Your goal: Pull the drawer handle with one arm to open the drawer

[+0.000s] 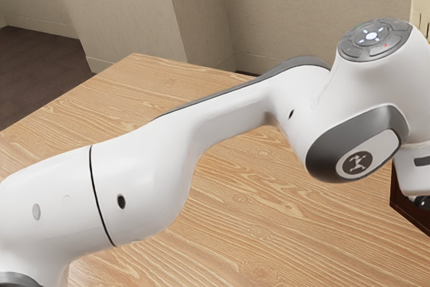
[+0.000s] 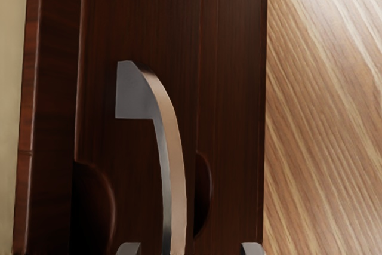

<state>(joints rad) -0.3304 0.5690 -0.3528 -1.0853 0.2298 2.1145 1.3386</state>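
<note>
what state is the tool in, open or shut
Open: the tool has its fingertips apart, the handle between them, a gap on either side.

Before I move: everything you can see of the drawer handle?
The handle is a smooth, bowed bar, metallic-looking, with a grey side and a copper-toned outer face. A squared grey foot joins it to the dark wooden front; the other end is out of sight. My open gripper has a fingertip either side, neither touching it.

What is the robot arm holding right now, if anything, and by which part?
Nothing is held. The jaws stand open on either side of the curved drawer handle, with a visible gap between it and each jaw.
</note>
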